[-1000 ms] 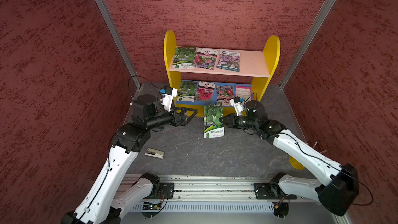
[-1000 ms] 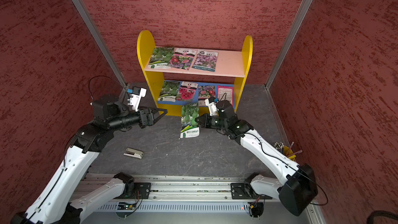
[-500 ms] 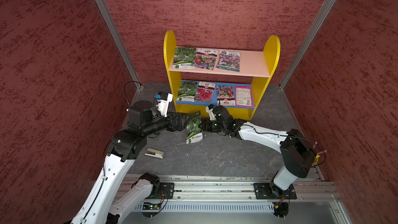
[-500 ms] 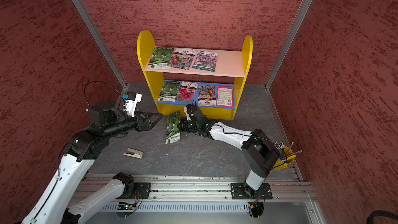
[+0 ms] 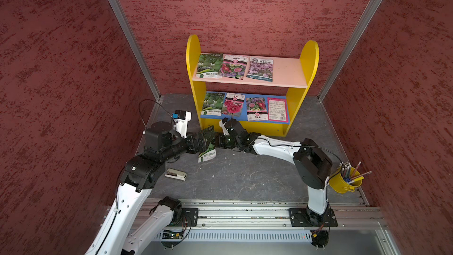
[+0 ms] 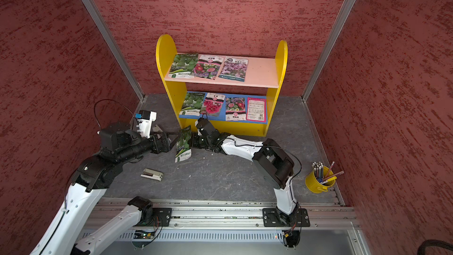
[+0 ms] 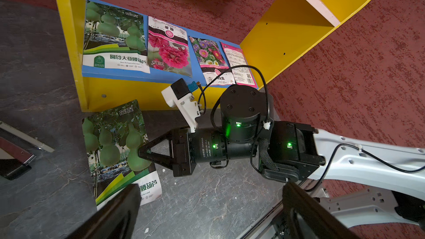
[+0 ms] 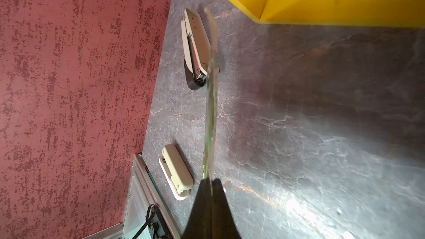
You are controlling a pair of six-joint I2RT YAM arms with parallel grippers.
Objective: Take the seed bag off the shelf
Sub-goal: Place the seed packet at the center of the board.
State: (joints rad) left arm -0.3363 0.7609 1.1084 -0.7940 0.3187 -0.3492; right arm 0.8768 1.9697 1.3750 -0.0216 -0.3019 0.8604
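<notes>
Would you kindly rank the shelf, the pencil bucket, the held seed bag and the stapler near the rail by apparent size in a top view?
1. shelf, clearly largest.
2. pencil bucket and seed bag: about alike; bag tilted, partly hidden, so unranked.
3. stapler, smallest.

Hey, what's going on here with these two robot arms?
The right gripper is shut on a green gourd seed bag, holding it just in front of the shelf, already off its boards. The left gripper faces the bag at close range, jaws wide open, not gripping it. Seven other bags lie on the shelf.
</notes>
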